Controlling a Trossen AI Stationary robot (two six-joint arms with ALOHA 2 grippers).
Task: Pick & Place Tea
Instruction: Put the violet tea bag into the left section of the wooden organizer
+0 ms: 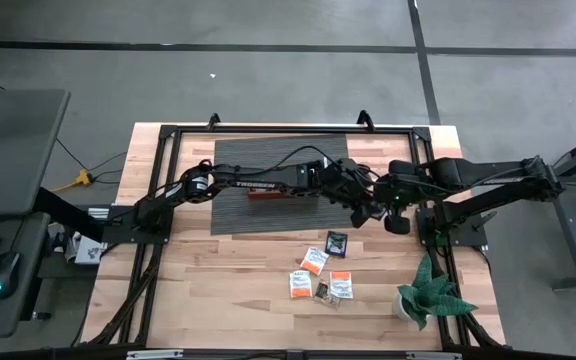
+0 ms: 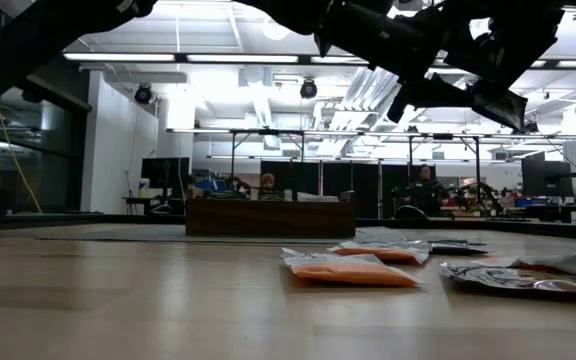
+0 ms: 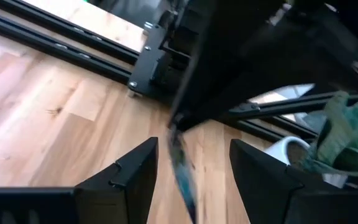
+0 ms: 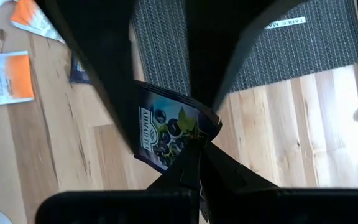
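Note:
A dark blue tea sachet (image 4: 166, 130) printed with berries hangs in the air over the bare wood just right of the grey mat, and my right gripper (image 4: 197, 148) is shut on it. My left gripper (image 3: 192, 143) is open. Its two fingers stand on either side of the same sachet (image 3: 182, 171), seen edge-on, with a gap on each side. In the high view the two grippers meet right of the table's centre, left (image 1: 361, 212) and right (image 1: 386, 200). More sachets lie flat on the wood nearer the front: orange-and-white ones (image 1: 314, 261) (image 1: 300, 285) (image 1: 341, 285) and dark ones (image 1: 337, 240) (image 1: 325, 292). My right gripper pinches the sachet between its two fingers at one edge (image 4: 190, 142), near a corner. The fingers come steeply from above. The sachet sticks out beyond the fingertips and hangs below them, tilted and clear of the table.
The brown wooden tray (image 1: 278, 193) stands on the grey mat (image 1: 268, 160) at the table's far middle. A potted plant (image 1: 428, 292) stands at the near right corner. The black frame rail (image 3: 61, 46) runs along the table's sides.

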